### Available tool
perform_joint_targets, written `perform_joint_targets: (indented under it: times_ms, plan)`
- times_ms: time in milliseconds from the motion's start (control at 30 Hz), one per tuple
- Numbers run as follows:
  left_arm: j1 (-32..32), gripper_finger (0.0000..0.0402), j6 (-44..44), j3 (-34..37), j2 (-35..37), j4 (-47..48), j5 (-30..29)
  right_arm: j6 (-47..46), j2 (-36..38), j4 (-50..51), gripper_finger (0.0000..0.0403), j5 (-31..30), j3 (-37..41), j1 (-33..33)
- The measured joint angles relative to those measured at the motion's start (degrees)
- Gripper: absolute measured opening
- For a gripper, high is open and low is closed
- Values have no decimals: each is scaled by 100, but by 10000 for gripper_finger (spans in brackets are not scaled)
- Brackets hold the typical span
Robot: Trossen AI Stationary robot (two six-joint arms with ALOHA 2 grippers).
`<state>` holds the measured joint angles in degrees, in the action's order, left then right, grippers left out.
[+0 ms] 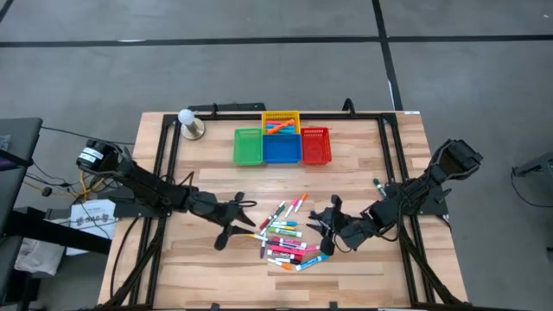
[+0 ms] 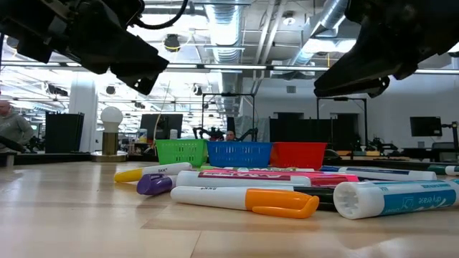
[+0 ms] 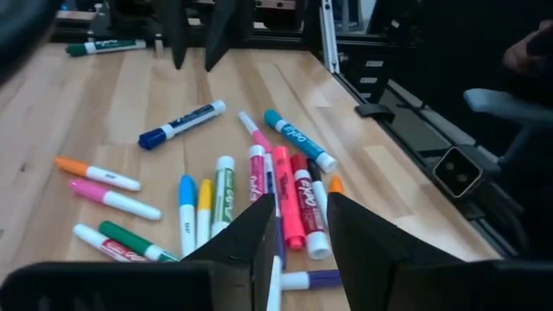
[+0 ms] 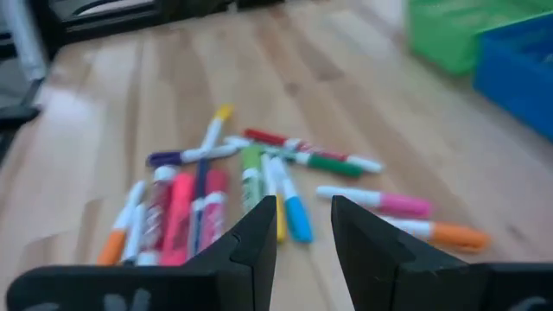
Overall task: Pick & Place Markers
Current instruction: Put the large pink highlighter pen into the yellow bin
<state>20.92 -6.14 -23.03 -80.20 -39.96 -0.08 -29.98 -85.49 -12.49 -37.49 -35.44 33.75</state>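
Either side of the marker pile [image 1: 287, 233], both my pincers hovering and empty

Left gripper [image 1: 235, 223] hangs just beside the pile on its left, right gripper [image 1: 333, 226] just beside it on the right, both with fingers a little apart and nothing between them. My worry: the markers lie crossed and touching, so if I come down on one I'd likely nudge its neighbours, pinch two at once, or send a round barrel rolling off toward the table edge. Both arms diving at the same heap could also bump each other. Counts: roughly twenty markers in the pile (too overlapped for an exact number), one stray green one [image 1: 378, 184] beyond the right gripper, a few orange ones already in the yellow basket [image 1: 280, 117] behind the pile. Four baskets: yellow, green [image 1: 248, 147], blue [image 1: 282, 150], red [image 1: 315, 147]
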Motion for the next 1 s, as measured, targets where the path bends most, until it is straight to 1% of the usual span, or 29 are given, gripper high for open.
perform_joint_targets:
  times_ms: [100, 167, 233, 333, 500, 600, 700, 800, 867, 1000]
  plan:
    - [47, 106, -175, 0, -2, -7, -67, 0, 0, -1, 102, 736, 0, -1]
    - [86, 106, -310, 0, -2, -7, -306, 0, 0, -42, 102, 1167, 0, 18]
    - [119, 106, -377, 0, -2, -7, -548, 2, -6, -96, 102, 1373, 0, 76]
    - [161, 106, -435, 0, -4, -7, -758, 31, -11, -135, 102, 1512, 0, 188]
    - [161, 106, -534, 0, -7, -42, -764, 33, -11, -222, 102, 1530, 0, 356]
    - [163, 106, -631, 0, -7, -55, -763, 42, -11, -379, 102, 1657, 0, 375]
    - [171, 106, -640, 0, -9, -75, -765, 44, -70, -393, 102, 1659, -43, 368]
    - [196, 106, -634, 0, -9, -129, -777, 167, -443, -375, 102, 1681, -290, 313]
    - [195, 106, -635, 0, -11, -136, -782, 398, -832, -327, 102, 1734, -633, 228]
    - [194, 106, -629, 0, -11, -155, -920, 664, -1309, 725, 102, 2059, -1485, -23]
